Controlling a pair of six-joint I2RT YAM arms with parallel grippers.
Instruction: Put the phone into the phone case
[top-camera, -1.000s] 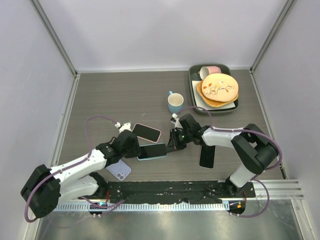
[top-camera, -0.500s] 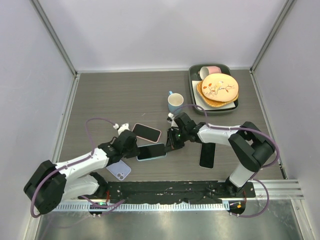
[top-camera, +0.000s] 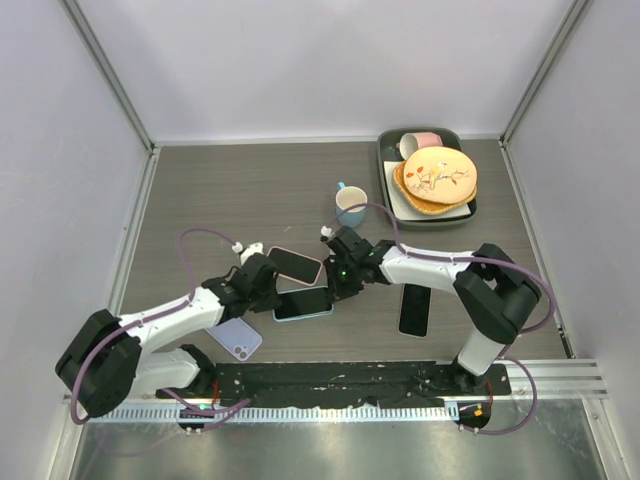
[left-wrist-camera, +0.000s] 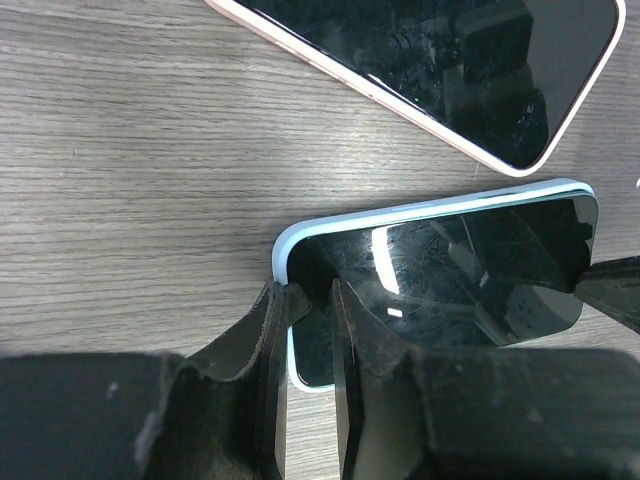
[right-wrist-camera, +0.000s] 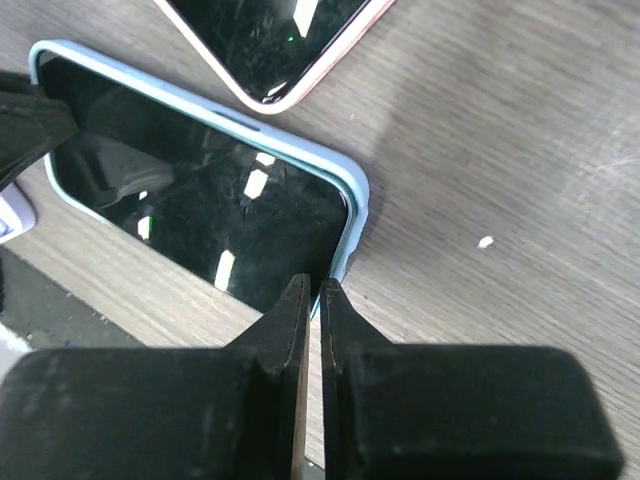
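Note:
A black phone lies screen-up inside a light blue phone case (top-camera: 303, 303) at the table's middle. My left gripper (top-camera: 272, 296) stands at the case's left end. In the left wrist view its fingers (left-wrist-camera: 310, 290) are almost together and straddle the case's left rim (left-wrist-camera: 283, 250); one tip is over the screen. My right gripper (top-camera: 338, 284) is at the case's right end. In the right wrist view its fingers (right-wrist-camera: 312, 285) are shut, tips at the blue rim (right-wrist-camera: 352, 225). Neither gripper lifts the phone.
A pink-edged phone (top-camera: 294, 264) lies just behind the blue case and also shows in the left wrist view (left-wrist-camera: 440, 60) and right wrist view (right-wrist-camera: 270, 40). A lilac phone case (top-camera: 237, 340) lies front left, a bare black phone (top-camera: 414, 310) front right, a blue mug (top-camera: 351, 205) behind, and a tray (top-camera: 385, 170) with plates at the back right.
My right gripper has slid left and slightly back along the right end of the blue case. My left gripper has shifted a little to the right. The phone stays where it was.

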